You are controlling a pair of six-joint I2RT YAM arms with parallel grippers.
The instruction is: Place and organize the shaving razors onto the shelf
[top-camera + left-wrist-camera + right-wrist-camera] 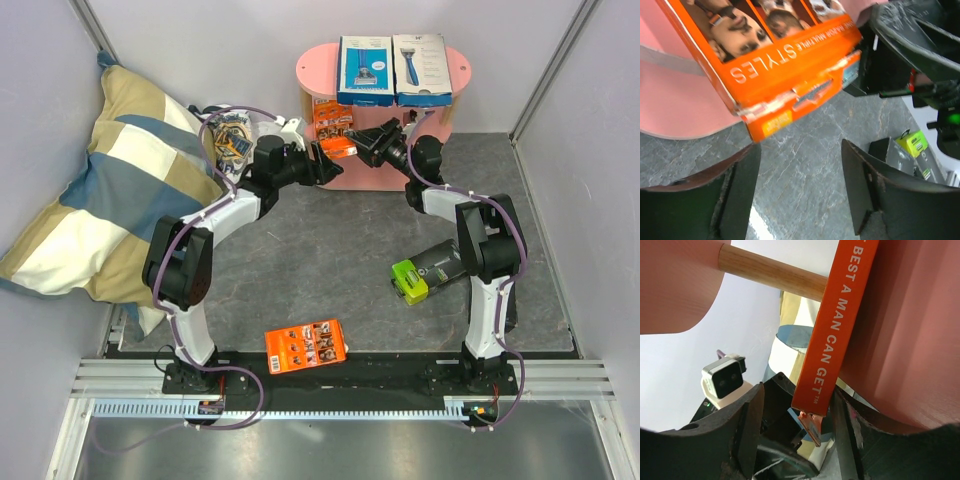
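The pink shelf [322,68] stands at the back; a blue box [364,70] and a white box [421,70] stand on its top board. An orange card [335,130] lies nearly flat on the left of the shelf's lower board, its front end sticking out, between my two grippers. My left gripper [322,165] is open, and in the left wrist view [801,150] the card [785,60] lies just beyond its fingertips. My right gripper [366,146] is open, and in the right wrist view [799,392] the card's edge [840,325] sits between its fingers with a gap on the left. A second orange card [305,345] lies at the near edge.
A lime-green-and-black box [410,280] and a black box [442,262] lie by the right arm. A large checked pillow [110,170] fills the left side. A white bag of small items [235,140] sits beside the shelf. Walls close in on three sides.
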